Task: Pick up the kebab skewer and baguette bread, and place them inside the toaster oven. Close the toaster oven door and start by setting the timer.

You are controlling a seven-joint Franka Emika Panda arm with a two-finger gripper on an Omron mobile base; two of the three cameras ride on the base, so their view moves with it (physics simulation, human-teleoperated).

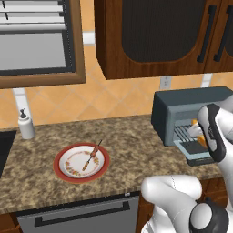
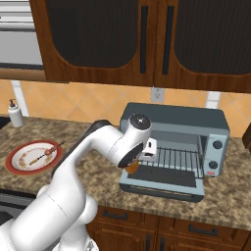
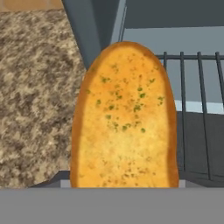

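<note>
My gripper (image 2: 137, 164) is shut on the baguette bread (image 3: 124, 118), a golden loaf flecked with green, and holds it at the left of the toaster oven's mouth. The baguette bread (image 2: 131, 169) shows as an orange bit under the hand, above the toaster oven door (image 2: 162, 188), which lies dropped open. The dark blue-grey toaster oven (image 2: 176, 116) has its wire rack (image 2: 176, 158) bare. Over on the left, the kebab skewer (image 1: 92, 154) lies across a red-rimmed plate (image 1: 59, 164) on the counter. My fingertips show on either side of the loaf at the bottom of the hand view.
A soap dispenser (image 1: 25, 125) stands at the back left of the granite counter (image 1: 132, 141). Dark wooden wall cabinets (image 2: 147, 39) hang above the oven. Two knobs (image 2: 217, 145) sit on the oven's right front. A dishwasher front (image 1: 82, 214) is below the counter edge.
</note>
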